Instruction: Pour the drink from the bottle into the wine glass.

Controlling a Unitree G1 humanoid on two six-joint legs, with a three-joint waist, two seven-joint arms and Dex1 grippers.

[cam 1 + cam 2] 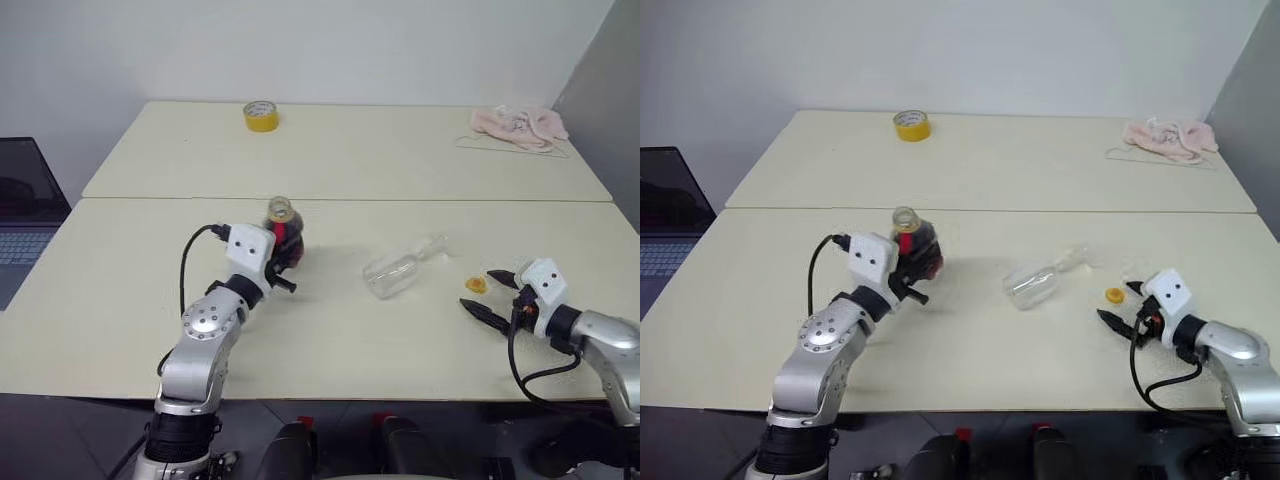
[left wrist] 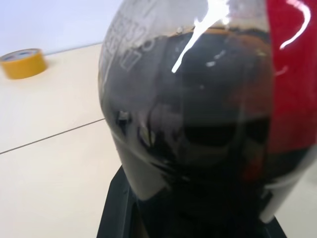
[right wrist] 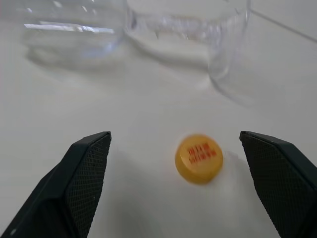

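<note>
We are holding the uncapped bottle [image 1: 281,232] upright at mid-table, left gripper [image 1: 277,262] clamped on it. Wine glass [image 1: 401,268] is lying sideways. Right gripper [image 3: 183,183] is gaping around the loose cap [image 3: 198,158], toward the table's right side.

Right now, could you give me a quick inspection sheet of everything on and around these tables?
Surface: two cream tables set edge to edge, dry as far as I can see.
Job's things: bottle upright, uncapped, dark drink inside; wine glass lying on its side; yellow cap loose on the table.
Clutter: yellow tape roll and pink cloth on the far table.
Grippers: left end effector shut on the bottle; right end effector open, fingers either side of the cap without touching it.
Cables: a black cable looping at each wrist.
Surroundings: laptop at the left, pale wall behind.
</note>
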